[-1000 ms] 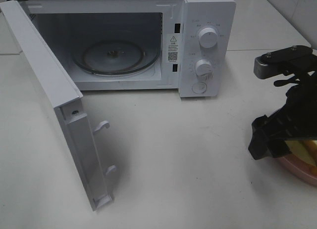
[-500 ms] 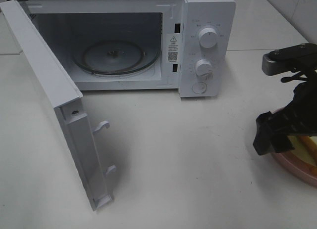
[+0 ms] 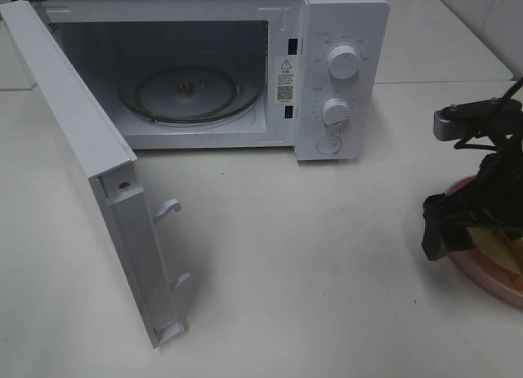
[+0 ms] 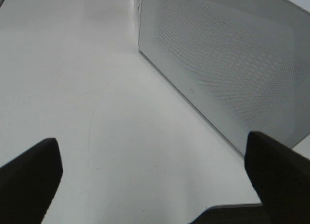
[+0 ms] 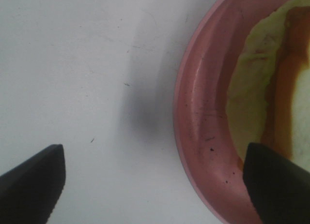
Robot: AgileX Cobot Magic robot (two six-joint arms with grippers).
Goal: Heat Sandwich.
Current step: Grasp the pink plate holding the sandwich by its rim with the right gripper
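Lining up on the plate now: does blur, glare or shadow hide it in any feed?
Right wrist: even light, plate rim and sandwich slightly soft but readable, soft shadow on the table beside it. Exterior high: sharp, no glare, but the arm covers much of the plate.

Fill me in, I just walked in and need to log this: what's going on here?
The microwave sits on the table with its door swung open and the turntable bare. The right tool is open over the plate holding the sandwich, one finger either side of the rim, nothing gripped yet. The left tool is open and empty near the door.
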